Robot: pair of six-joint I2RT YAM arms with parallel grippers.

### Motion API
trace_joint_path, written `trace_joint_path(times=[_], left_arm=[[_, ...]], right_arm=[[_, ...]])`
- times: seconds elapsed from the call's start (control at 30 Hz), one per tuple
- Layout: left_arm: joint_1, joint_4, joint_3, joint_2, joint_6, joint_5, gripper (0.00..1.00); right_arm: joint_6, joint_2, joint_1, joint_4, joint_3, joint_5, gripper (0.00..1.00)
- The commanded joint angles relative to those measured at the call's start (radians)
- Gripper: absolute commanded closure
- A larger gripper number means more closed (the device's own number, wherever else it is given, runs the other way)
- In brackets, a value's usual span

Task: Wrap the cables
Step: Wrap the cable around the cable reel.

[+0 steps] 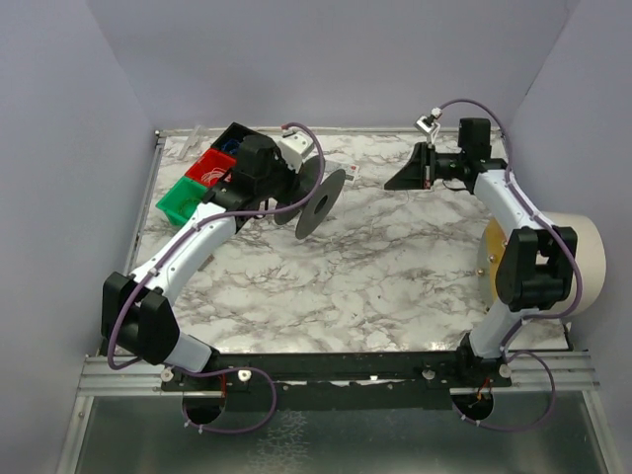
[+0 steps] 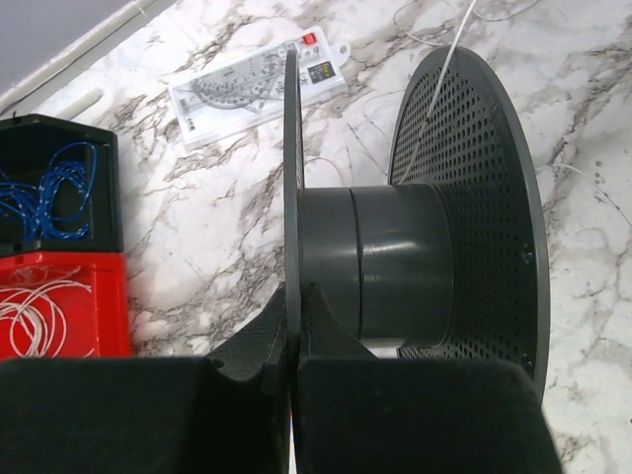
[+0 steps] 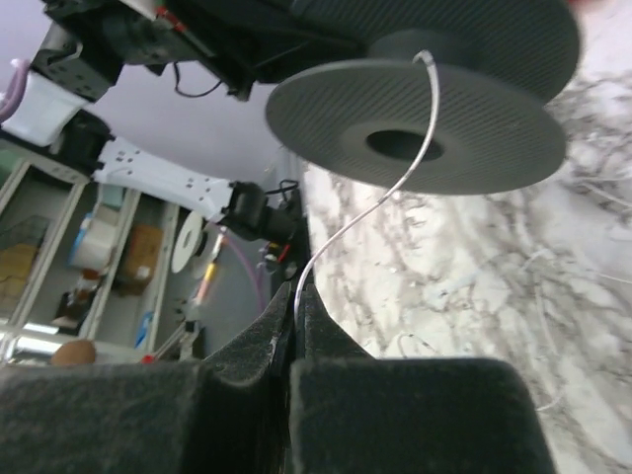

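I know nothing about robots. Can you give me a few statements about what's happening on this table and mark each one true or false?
1. The left gripper pinches one flange of the black spool. True.
2. The right gripper is open and empty. False: it is shut on a thin white strand leading up to the spool.
3. The spool's hub is packed full of wire. False: it looks bare.
4. The red bin holds white wire. True.

Plain lavender-grey walls (image 1: 336,59) enclose the white marble-patterned table (image 1: 395,286) at nine, twelve and three o'clock. An aluminium rail (image 1: 118,373) runs along its six o'clock edge.
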Motion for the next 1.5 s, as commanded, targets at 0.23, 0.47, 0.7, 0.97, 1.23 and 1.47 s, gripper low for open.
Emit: trace_joint_path(times=[0.23,0.47,0.7,0.97,1.23,1.47], left_arm=[[-0.059,0.11,0.008,0.022,-0.017,-0.24,1.0],[-0.055,0.154,-0.012,0.044,-0.126,-0.347,1.0],[-0.008,0.185,-0.028,0.042,-0.242,-0.354,1.0],[0.014,0.142,0.03,0.08,-0.317,-0.432,1.0],[0.055,0.131,0.127,0.139,-0.452,-0.4,1.0],[0.167,0.271,0.025,0.09,-0.736,-0.098,1.0]], right_arm=[[0.337,-0.151,0.203,0.358,-0.055,-0.092,1.0],[0.329,-0.157,0.369,0.425,-0.113,-0.08,0.99],[0.315,-0.111,0.494,0.466,-0.154,-0.069,0.99],[0.213,-0.05,0.55,0.367,-0.121,0.045,1.0],[-0.011,-0.038,0.597,0.174,-0.129,0.134,0.99],[-0.232,-0.003,0.597,0.04,-0.174,0.136,1.0]])
